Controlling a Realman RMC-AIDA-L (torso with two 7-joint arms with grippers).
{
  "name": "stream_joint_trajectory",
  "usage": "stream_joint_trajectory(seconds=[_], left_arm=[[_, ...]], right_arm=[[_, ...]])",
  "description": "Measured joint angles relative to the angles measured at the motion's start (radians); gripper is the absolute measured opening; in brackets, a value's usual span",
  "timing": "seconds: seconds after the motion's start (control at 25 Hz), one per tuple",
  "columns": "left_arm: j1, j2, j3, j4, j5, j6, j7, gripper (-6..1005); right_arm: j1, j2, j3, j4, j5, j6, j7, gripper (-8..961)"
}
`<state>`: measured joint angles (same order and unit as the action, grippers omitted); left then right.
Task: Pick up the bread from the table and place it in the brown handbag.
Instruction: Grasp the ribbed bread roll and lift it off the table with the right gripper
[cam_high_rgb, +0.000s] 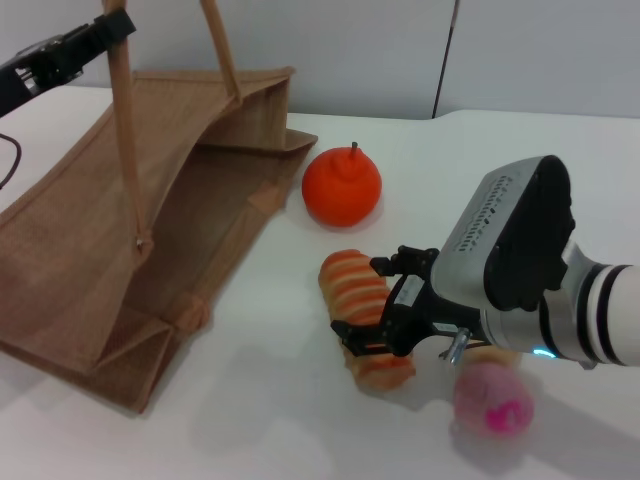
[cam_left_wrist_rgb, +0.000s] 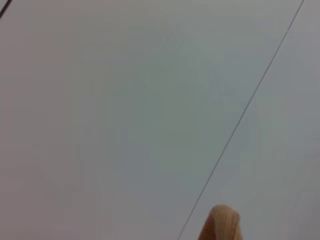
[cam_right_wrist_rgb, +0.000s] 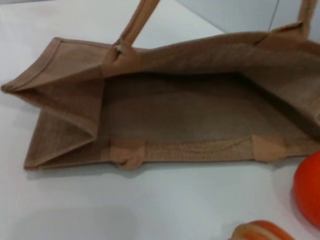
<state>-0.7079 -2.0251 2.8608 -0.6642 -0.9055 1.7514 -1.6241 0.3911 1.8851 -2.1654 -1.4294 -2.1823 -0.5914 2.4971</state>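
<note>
The bread (cam_high_rgb: 352, 285), a ridged loaf with orange and cream stripes, lies on the white table (cam_high_rgb: 280, 430) right of the brown handbag (cam_high_rgb: 90, 250). My right gripper (cam_high_rgb: 378, 305) is down over the loaf, open, with one finger near its far end and one across its near end. One end of the loaf shows in the right wrist view (cam_right_wrist_rgb: 260, 231), with the handbag's open mouth (cam_right_wrist_rgb: 190, 120) beyond it. My left gripper (cam_high_rgb: 105, 30) is at the far left, shut on one of the bag's handles (cam_high_rgb: 125, 130) and holding it up. That handle's tip (cam_left_wrist_rgb: 220, 225) shows in the left wrist view.
An orange fruit (cam_high_rgb: 341, 186) sits behind the loaf, close to the bag's mouth, and also shows in the right wrist view (cam_right_wrist_rgb: 310, 187). A pink ball (cam_high_rgb: 492, 398) lies under my right forearm, near the front. The bag lies on its side with its mouth facing the loaf.
</note>
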Motion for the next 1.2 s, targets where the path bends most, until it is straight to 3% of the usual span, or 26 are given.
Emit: stream_joint_trajectory(seconds=[0.2,0.48,0.68,1.2], left_arm=[[-0.002,0.000,0.000,0.000,-0.001,0.000,-0.008,138],[-0.002,0.003,0.000,0.000,-0.001,0.000,-0.010,142],[0.000,0.006,0.000,0.000,-0.001,0.000,-0.017,146],[0.004,0.006,0.000,0.000,-0.008,-0.001,-0.023,155]], right_arm=[[0.009,0.024,0.030,0.019,0.001,-0.045,0.015,900],[0.034,0.088,0.102,0.051,-0.016,-0.126,0.063,898],[0.052,0.134,0.121,0.074,-0.118,-0.168,0.126,897],[0.067,0.137,0.118,0.121,-0.238,-0.169,0.233,892]])
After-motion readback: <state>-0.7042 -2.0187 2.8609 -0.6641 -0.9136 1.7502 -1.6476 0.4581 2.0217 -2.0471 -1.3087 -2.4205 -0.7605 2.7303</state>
